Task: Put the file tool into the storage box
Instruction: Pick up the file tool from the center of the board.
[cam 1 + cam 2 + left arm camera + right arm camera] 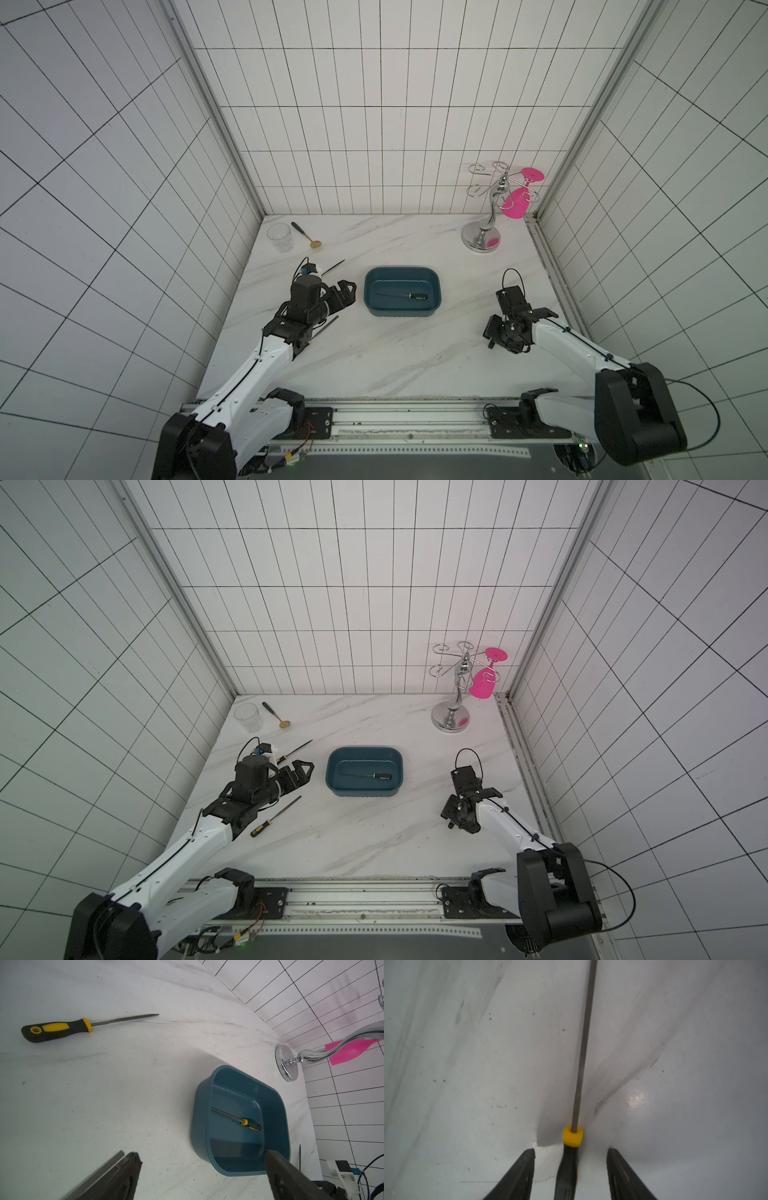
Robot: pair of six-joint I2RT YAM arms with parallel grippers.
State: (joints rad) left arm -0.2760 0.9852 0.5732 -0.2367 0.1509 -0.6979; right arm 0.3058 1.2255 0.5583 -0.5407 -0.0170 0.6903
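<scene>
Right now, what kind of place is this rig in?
Probably a mock kitchen test cell: tiled walls, marble-look counter, chrome glass rack holding a pink glass.

Teal storage box (401, 312) — file (402, 295) inside, flat

Left arm (257, 365) stretched forward, low, left jaws spread wide; right arm (569, 349) elbow-bent, wrist down, right jaws parted.

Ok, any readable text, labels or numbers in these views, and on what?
No readable text in any view.
Black-and-yellow file handle on the white marble table: no print visible.
Small file handle inside the dark teal plastic storage box: yellow patches only, any print too small to read.
</scene>
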